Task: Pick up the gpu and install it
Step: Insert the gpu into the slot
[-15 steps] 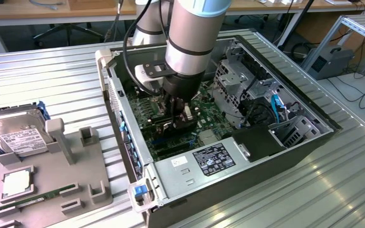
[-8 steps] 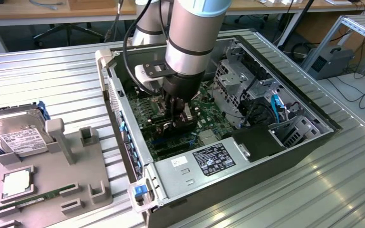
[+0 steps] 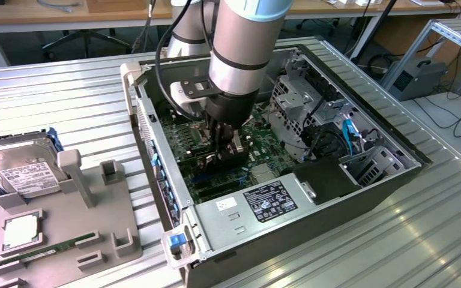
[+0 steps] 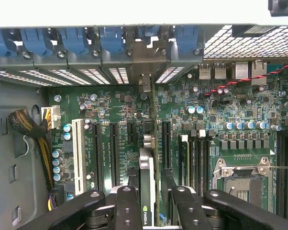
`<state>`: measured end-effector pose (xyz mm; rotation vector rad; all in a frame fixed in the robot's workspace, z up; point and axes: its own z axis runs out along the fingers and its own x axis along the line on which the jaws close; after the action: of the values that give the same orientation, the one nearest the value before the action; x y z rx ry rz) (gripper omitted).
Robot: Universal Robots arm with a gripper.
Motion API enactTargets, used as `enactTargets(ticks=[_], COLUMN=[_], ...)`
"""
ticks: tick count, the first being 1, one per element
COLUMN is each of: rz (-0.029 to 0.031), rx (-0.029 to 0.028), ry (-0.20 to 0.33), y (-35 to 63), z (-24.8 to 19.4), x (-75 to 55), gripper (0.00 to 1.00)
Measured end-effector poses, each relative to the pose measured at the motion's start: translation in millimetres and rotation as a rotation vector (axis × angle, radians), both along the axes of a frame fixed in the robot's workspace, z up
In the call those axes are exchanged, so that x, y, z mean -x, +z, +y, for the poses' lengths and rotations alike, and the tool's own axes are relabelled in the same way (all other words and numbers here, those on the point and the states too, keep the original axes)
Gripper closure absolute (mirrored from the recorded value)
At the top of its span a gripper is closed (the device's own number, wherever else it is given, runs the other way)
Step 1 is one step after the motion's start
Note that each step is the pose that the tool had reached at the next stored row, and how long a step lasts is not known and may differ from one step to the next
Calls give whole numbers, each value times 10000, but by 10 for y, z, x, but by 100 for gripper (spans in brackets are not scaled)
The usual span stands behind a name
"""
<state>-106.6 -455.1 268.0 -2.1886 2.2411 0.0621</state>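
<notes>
On the exterior view's left you have the hard drive (image 3: 24,171) in its holder | mid-case: jaws (image 4: 147,201) grip the gpu (image 4: 147,191) edge-on over a motherboard (image 4: 239,120) slot | step: seating | next: align, press straight down.

Setting: robotics laboratory or test workshop.
Work surface: ribbed aluminium bench (image 3: 70,102), industrial profile type.
Subject of work: opened desktop computer case (image 3: 295,180) lying on the bench, motherboard (image 4: 230,120) exposed.
Fixtures: grey moulded parts holder (image 3: 78,228) at the exterior view's left, carrying loose components.
Surroundings: wooden desks (image 3: 94,15) at the far side; aluminium frame rack (image 3: 455,36) and floor cables (image 3: 455,120) at the exterior view's right.
</notes>
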Motion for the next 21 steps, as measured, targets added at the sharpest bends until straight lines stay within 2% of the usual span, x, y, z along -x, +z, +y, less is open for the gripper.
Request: enactTargets(ticks=[6,14,21], rz=[0,-1,0], rx=[0,-1,-6], ry=[-1,-1,0], y=[-59,-61,-60], z=[-5,-6,-25], x=[0,0,0], gripper=[69,69,69])
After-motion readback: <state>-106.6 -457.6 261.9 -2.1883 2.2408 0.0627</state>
